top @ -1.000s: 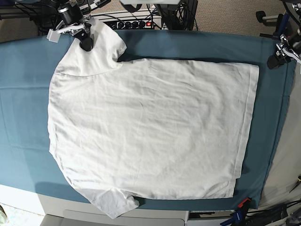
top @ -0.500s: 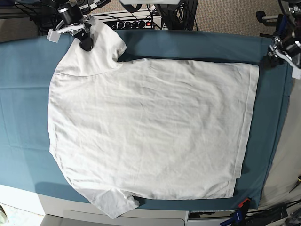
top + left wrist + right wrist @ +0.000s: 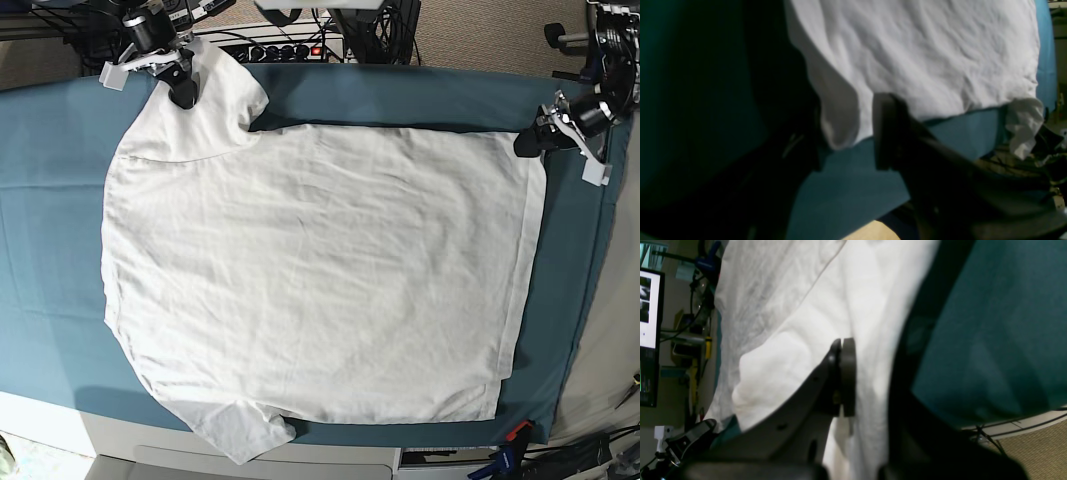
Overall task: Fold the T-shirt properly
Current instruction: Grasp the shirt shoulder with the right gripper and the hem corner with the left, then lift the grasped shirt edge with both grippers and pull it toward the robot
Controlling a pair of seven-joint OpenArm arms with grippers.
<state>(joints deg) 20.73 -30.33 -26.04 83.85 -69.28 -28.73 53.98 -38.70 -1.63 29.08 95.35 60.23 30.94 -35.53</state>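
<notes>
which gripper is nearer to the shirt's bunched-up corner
Right: the right gripper is closed on the bunched corner; the left gripper is at the shirt's opposite corner.

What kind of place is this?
Probably a robotics workshop or lab, judging by the black mechanical arm reaching in at a corner of the white T-shirt, the loose cables beside the teal cloth, and a lit screen.

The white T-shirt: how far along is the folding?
Barely begun: the T-shirt is spread broadly over the teal cloth. The right fingers pinch one edge; the left fingers, open, are at the opposite corner. Main folds seem left.
</notes>
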